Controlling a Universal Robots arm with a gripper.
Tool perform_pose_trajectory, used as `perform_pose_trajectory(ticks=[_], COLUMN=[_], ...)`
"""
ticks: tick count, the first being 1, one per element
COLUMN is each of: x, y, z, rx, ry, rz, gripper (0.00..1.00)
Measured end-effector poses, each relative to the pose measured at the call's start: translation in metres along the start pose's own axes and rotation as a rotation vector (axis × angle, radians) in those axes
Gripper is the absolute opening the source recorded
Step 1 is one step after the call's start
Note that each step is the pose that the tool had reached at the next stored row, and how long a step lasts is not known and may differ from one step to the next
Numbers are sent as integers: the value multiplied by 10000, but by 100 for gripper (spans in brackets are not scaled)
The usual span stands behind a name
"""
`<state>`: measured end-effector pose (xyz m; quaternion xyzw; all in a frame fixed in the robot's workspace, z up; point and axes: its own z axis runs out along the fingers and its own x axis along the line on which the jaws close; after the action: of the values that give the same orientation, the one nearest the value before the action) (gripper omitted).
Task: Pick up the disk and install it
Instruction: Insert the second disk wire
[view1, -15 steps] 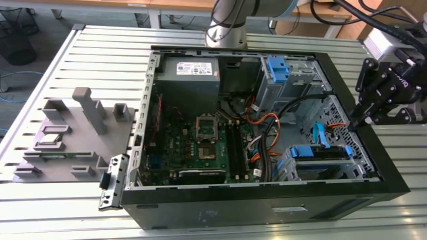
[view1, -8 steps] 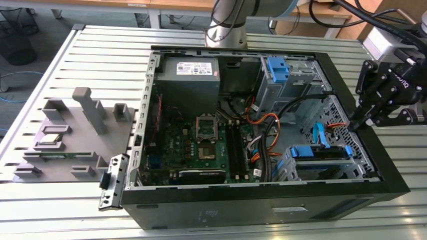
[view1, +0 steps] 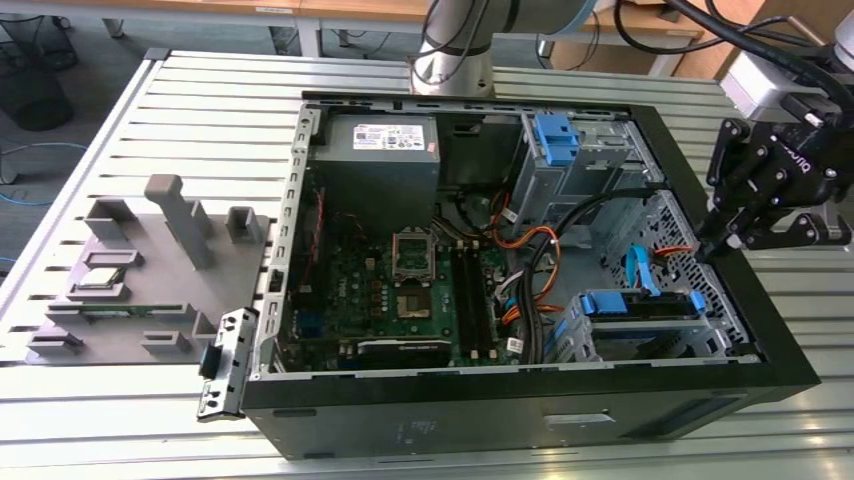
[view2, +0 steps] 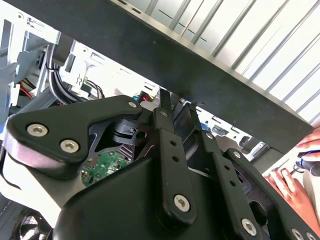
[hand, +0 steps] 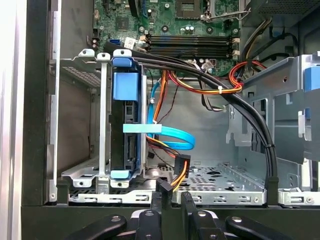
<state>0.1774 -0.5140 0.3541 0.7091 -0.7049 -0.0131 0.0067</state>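
The disk (view1: 641, 303), framed by its blue bracket, sits in the drive cage at the near corner of the open computer case (view1: 534, 400), on the exterior view's right. In the first wrist view the disk (hand: 125, 130) stands on edge inside that metal cage. My gripper (view1: 714, 248) hovers over the case's side wall on the exterior view's right, above and apart from the disk. Its black fingers (hand: 156, 200) are slightly open with an orange power lead between them. In the second wrist view the gripper (view2: 175, 107) points at the case's black rim.
A blue data cable (hand: 170, 135) and orange-black power leads (hand: 177, 172) hang beside the cage. A bare blue bracket (view1: 554, 135) fills the upper bay, next to the grey power supply (view1: 380, 140). A grey parts fixture (view1: 147, 270) lies outside the case. A person's hand (view2: 295, 185) rests nearby.
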Motion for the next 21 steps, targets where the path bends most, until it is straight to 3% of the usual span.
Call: perform_pose_trajectory(ticks=[7,9,15,21], x=[-25,-25,-25,-41], y=[37,53,109,112], z=[17,18,21,21], rx=[-1,-3,-10,-10], ry=[53,144,554,605], rz=[-149,-210,-389,-450], gripper=[30,30,30,30])
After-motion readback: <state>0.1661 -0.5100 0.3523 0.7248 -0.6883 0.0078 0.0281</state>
